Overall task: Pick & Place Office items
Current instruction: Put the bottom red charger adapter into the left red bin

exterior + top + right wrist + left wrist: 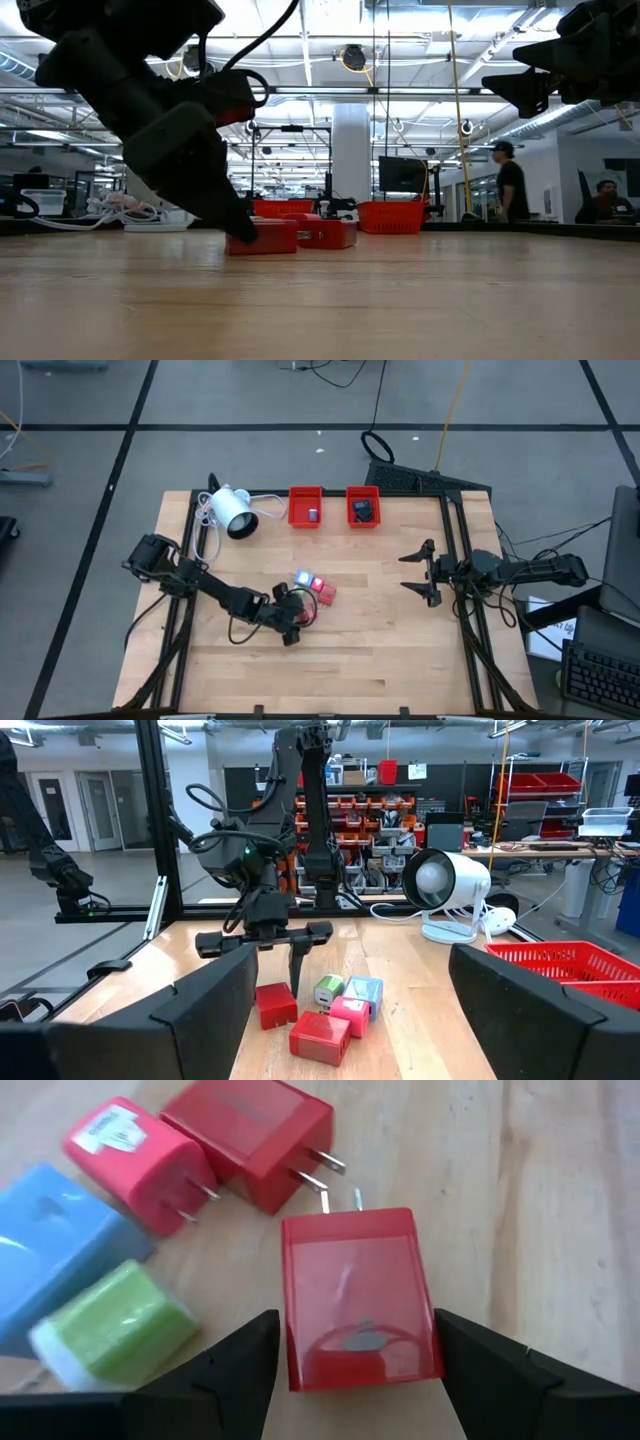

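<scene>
Red plug-in block (358,1295), prongs pointing away from the wrist, lies flat on the wooden table (400,650) near its centre, between the fingers of the left gripper (296,612). Those fingers (225,1375) stand partly apart on either side of the block; contact is not evident, so nothing is confirmed as held. Just beside it lie 4 more pieces: a second red block (250,1140), a pink block (130,1160), a pale blue block (50,1245) and a green block (115,1325), clustered together. 2 red trays (305,506) sit side by side at the far edge of the table, each holding a small item. A white lamp-like device (233,511) lies toward the far left corner. The right gripper (425,572) hovers above the right side of the table, fingers wide apart and empty.
</scene>
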`<state>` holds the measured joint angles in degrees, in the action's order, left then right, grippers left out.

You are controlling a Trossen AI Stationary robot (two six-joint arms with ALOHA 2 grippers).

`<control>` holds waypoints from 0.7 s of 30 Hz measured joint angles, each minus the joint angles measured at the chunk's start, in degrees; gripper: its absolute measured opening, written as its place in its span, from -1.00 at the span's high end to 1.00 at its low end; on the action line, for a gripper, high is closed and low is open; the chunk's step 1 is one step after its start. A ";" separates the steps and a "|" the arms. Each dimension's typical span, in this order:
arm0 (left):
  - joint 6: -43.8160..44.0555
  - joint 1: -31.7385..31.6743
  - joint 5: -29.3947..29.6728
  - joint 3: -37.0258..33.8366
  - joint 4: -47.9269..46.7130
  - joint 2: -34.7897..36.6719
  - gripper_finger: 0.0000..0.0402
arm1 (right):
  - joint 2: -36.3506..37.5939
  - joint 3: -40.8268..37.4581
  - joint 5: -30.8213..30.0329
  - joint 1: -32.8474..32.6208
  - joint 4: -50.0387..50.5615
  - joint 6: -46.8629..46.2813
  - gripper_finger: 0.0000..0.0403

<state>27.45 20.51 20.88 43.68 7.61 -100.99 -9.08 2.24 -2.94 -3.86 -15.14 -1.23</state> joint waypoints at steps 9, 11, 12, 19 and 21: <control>-0.13 0.02 2.74 0.00 -0.04 0.00 -0.28 | 0.00 0.00 0.00 0.00 0.00 0.00 -0.59; -0.13 0.02 1.95 0.00 -0.06 0.00 -0.28 | 0.00 0.00 0.00 0.00 0.00 0.00 -0.59; -0.12 0.02 1.37 0.00 -0.06 0.00 -0.28 | 0.00 0.00 0.00 0.00 0.00 0.00 -0.59; 0.14 0.02 0.98 0.00 -1.56 0.00 -0.28 | 0.00 0.00 0.00 0.00 0.00 0.00 -0.59; 1.65 0.00 1.75 0.00 -1.76 -0.37 -0.28 | 0.00 0.00 0.00 0.00 0.00 0.00 -0.59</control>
<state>29.10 20.51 22.63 43.68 5.85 -101.36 -9.08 2.24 -2.94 -3.86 -15.14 -1.23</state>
